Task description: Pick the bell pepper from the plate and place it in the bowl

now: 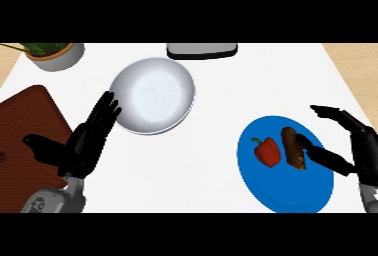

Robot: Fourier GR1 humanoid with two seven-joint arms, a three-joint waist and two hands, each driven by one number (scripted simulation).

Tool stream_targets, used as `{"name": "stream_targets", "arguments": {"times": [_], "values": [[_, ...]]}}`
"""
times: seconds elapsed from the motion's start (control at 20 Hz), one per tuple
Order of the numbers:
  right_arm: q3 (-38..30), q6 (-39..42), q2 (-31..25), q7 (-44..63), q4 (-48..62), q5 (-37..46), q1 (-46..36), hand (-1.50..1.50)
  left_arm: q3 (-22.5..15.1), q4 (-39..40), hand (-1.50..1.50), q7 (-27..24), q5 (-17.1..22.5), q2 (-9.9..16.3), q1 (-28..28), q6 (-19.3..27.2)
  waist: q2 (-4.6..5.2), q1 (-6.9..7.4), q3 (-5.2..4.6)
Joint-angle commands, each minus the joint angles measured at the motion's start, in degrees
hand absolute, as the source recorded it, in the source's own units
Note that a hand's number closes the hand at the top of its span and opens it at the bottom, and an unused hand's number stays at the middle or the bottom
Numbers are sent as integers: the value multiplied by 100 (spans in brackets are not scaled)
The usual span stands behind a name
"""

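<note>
Two hands in view, red bell pepper (267, 151) on blue plate (291, 192) beside brown item (294, 149), white bowl (154, 95) well apart to left, R hand (353, 145) fingers spread over plate's right edge w/ thumb by brown item, holding nothing, L hand (83, 142) open, resting nr bowl.

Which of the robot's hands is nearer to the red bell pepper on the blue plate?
Right. The right hand hovers at the plate's right edge, near the bell pepper; the left hand is far across the counter.

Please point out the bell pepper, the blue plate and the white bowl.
bell pepper (267, 151), head view, middle of its red body.
blue plate (295, 192), head view, bare part near its lower rim.
white bowl (153, 95), head view, centre of its inside.
</note>
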Motion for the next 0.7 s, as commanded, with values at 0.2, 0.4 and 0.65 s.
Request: {"name": "stream_targets", "arguments": {"times": [0.2,0.4,0.65], "values": [[1240,-747,-413,822,-1569,2240,1124,-150,-296,108,0,229,-126,-133,-247,-178,18,246,1],[1078,-528,-1129,2359,-1512,3441,944,-150,-623,87,0,114,-311,-358,-13,-82,14,281,-24],[1494,646,-1170,4648,-2481,4098,943,-150,-381,66,0,147,-149,-202,-99,-250,20,338,-28]]}}
